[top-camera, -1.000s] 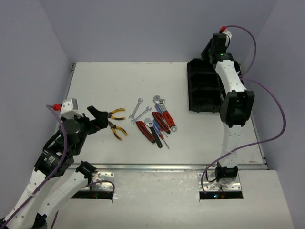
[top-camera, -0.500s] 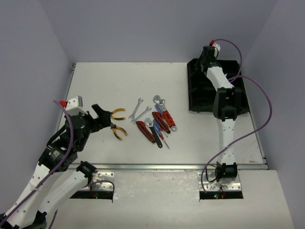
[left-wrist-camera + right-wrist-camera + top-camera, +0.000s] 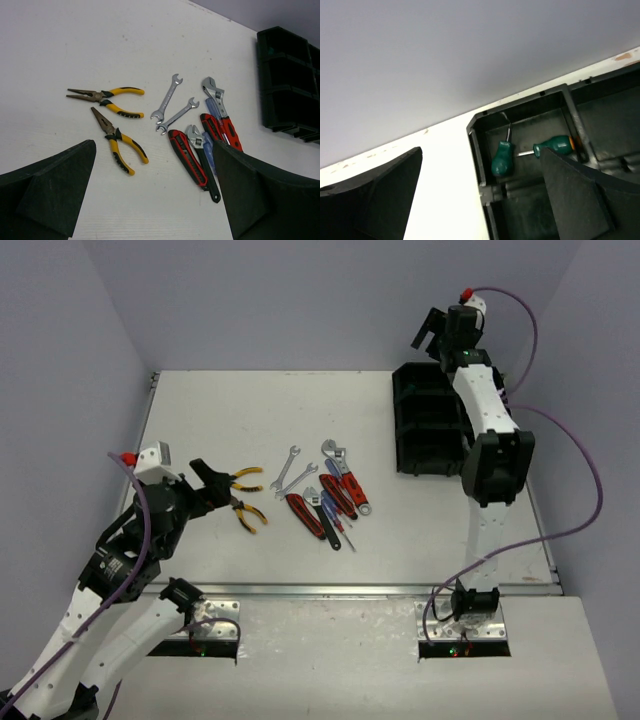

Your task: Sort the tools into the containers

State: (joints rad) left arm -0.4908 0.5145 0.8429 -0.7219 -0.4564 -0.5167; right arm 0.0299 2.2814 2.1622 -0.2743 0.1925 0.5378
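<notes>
Tools lie loose at the centre of the white table in the top view. In the left wrist view, two yellow-handled pliers sit left of centre, tips pointing to the upper left, close together. Two silver open-ended wrenches lie side by side at mid-frame. To their right are two adjustable wrenches, one red-handled and one black-handled, bunched and overlapping with two red utility knives, with a blue handle partly hidden among them.

The black tray stands at the upper right of the top view, well apart from the loose tools. In the right wrist view its corner compartment holds two green screwdrivers, close together. What the other compartments hold cannot be told.

The left gripper hangs just left of the pliers, jaws wide apart and holding nothing. The right gripper is above the tray's far end, jaws likewise apart and holding nothing.
</notes>
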